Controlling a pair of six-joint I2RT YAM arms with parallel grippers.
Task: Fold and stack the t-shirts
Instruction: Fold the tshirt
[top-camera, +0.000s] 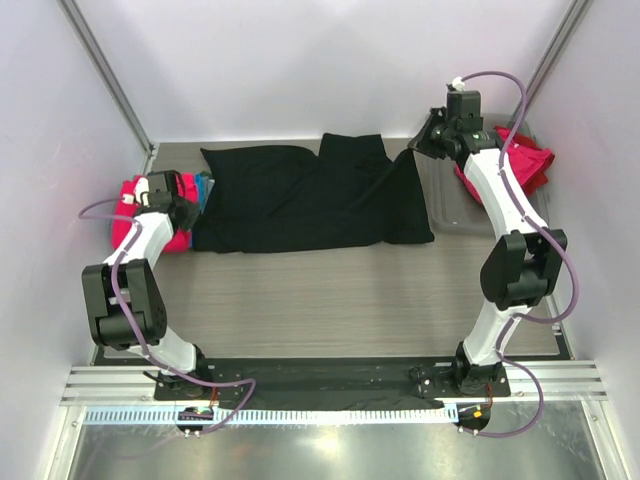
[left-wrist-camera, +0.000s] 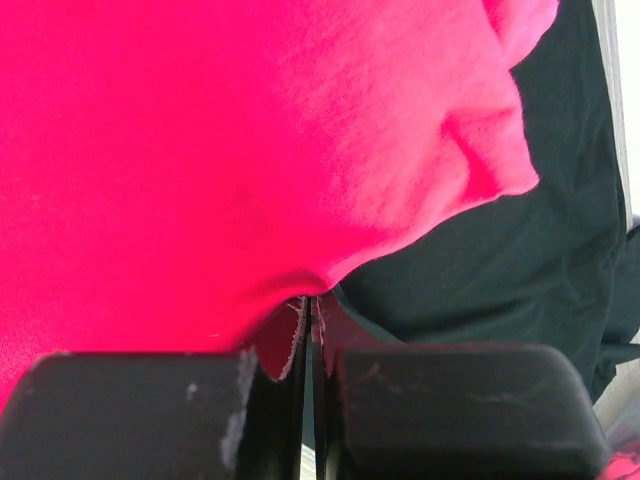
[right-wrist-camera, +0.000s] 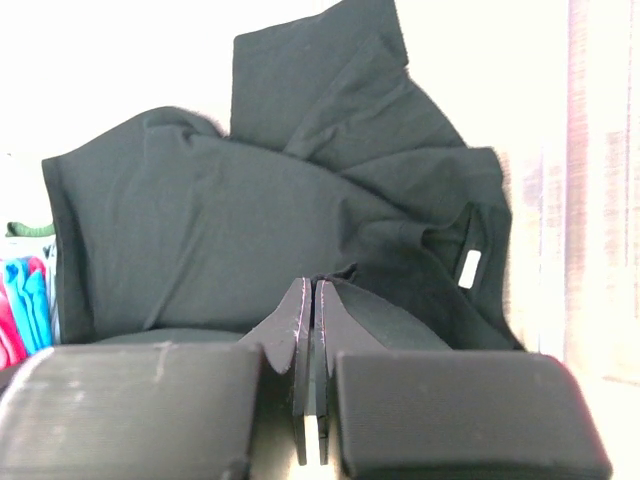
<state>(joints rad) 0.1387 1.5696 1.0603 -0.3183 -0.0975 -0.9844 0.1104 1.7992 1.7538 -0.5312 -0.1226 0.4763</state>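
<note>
Left wrist: left gripper (left-wrist-camera: 311, 325) clamped on black t-shirt (left-wrist-camera: 200, 150)
Right wrist: right gripper (right-wrist-camera: 309, 310) clamped on black t-shirt (right-wrist-camera: 230, 240)
Tip: lift slowly, cloth taut

A wood-grain table (top-camera: 330, 300) fills the middle of the frame. A black t-shirt (top-camera: 300, 200) lies rumpled across its upper centre. At the left edge lies a pink t-shirt (top-camera: 126, 190), with a teal t-shirt (top-camera: 205, 185) just beside it. At upper right is a grey tray (top-camera: 450, 215); a red t-shirt (top-camera: 530, 160) seems to lie at its far side.
</note>
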